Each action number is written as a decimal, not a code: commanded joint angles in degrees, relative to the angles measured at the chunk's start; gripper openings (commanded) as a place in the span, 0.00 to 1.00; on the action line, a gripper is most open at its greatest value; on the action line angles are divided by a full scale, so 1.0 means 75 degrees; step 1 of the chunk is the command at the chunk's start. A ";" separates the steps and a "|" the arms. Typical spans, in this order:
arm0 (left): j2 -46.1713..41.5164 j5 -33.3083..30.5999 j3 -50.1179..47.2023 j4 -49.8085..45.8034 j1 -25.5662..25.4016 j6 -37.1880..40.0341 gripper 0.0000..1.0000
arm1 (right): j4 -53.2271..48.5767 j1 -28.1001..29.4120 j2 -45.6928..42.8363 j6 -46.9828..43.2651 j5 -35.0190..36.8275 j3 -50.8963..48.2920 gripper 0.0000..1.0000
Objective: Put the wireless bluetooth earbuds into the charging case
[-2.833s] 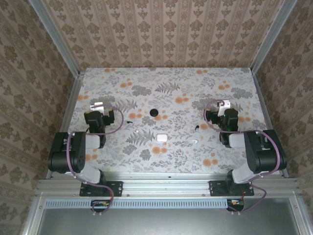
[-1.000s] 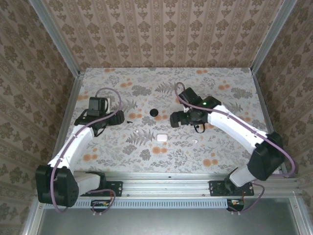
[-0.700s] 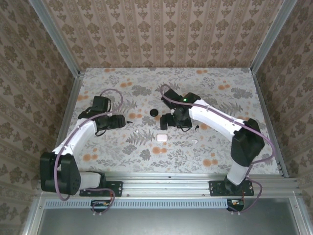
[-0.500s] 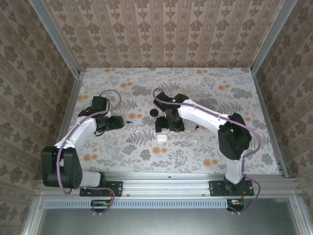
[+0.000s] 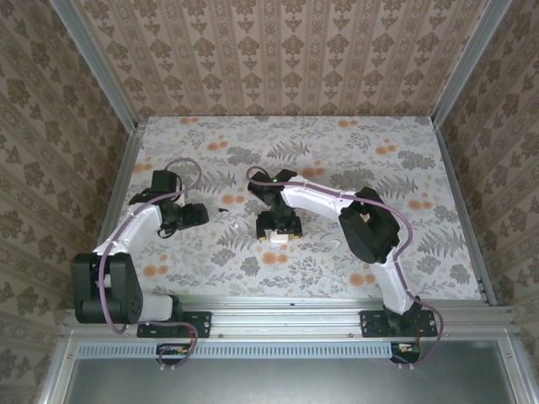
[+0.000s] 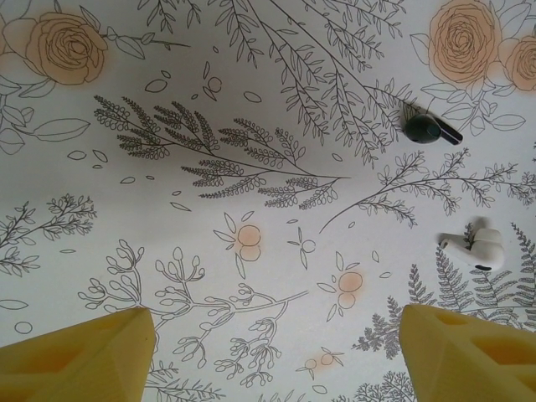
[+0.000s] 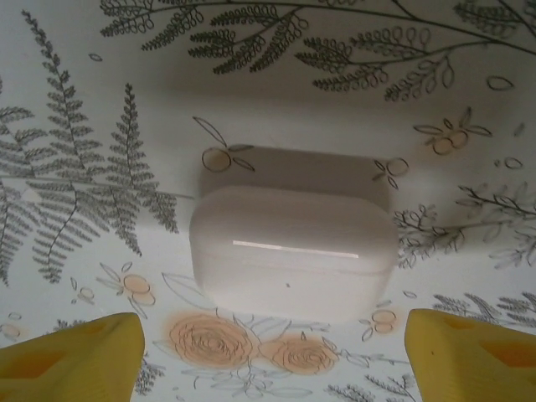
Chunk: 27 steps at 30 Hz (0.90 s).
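Right gripper (image 7: 272, 360), jaws wide, above the charging case (image 7: 293, 251).
We list the closed white case between its yellow fingertips (image 7: 71, 356), touching neither, from the right wrist view. The left wrist view adds the left gripper (image 6: 272, 356), wide and empty, near one dark earbud (image 6: 429, 129) and a white earbud-shaped piece (image 6: 475, 251).

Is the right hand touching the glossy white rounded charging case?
Apart. In the right wrist view, floral table shows between the glossy white rounded charging case and each yellow finger of the right hand.
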 commanded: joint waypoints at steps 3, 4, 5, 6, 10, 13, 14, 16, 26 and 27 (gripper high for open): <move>0.0123 0.0264 -0.0056 0.0097 0.0097 0.0136 0.78 | -0.0283 0.0013 0.0315 0.0144 0.0084 0.0278 0.82; 0.0131 0.0264 -0.0059 0.0087 0.0107 0.0137 0.78 | -0.0286 0.0012 0.0339 0.0125 0.0107 0.0289 0.81; 0.0142 0.0258 -0.0066 0.0101 0.0113 0.0136 0.78 | -0.0303 0.0010 0.0363 0.0114 0.0148 0.0302 0.80; 0.0160 0.0263 -0.0070 0.0108 0.0111 0.0125 0.78 | -0.0299 0.0001 0.0386 0.0096 0.0174 0.0307 0.80; 0.0196 0.0234 -0.0060 0.0097 0.0121 0.0136 0.78 | -0.0275 -0.0022 0.0502 0.0044 0.0198 0.0344 0.80; 0.0184 0.0201 -0.0055 0.0073 0.0122 0.0160 0.77 | -0.0240 -0.0027 0.0562 0.0015 0.0277 0.0339 0.75; 0.0176 0.0199 -0.0060 0.0073 0.0126 0.0149 0.77 | -0.0219 -0.0029 0.0572 0.0015 0.0296 0.0337 0.75; 0.0118 0.0251 -0.0111 0.0180 0.0121 0.0139 0.77 | -0.0185 -0.0047 0.0597 0.0003 0.0361 0.0344 0.75; 0.0023 0.0130 -0.0141 0.0146 0.0112 0.0137 0.76 | -0.0007 -0.0187 0.0668 -0.0158 0.0502 0.0150 0.66; -0.0010 0.0128 -0.0147 0.0155 0.0111 0.0125 0.75 | 0.0015 -0.0188 0.0660 -0.0169 0.0525 0.0127 0.64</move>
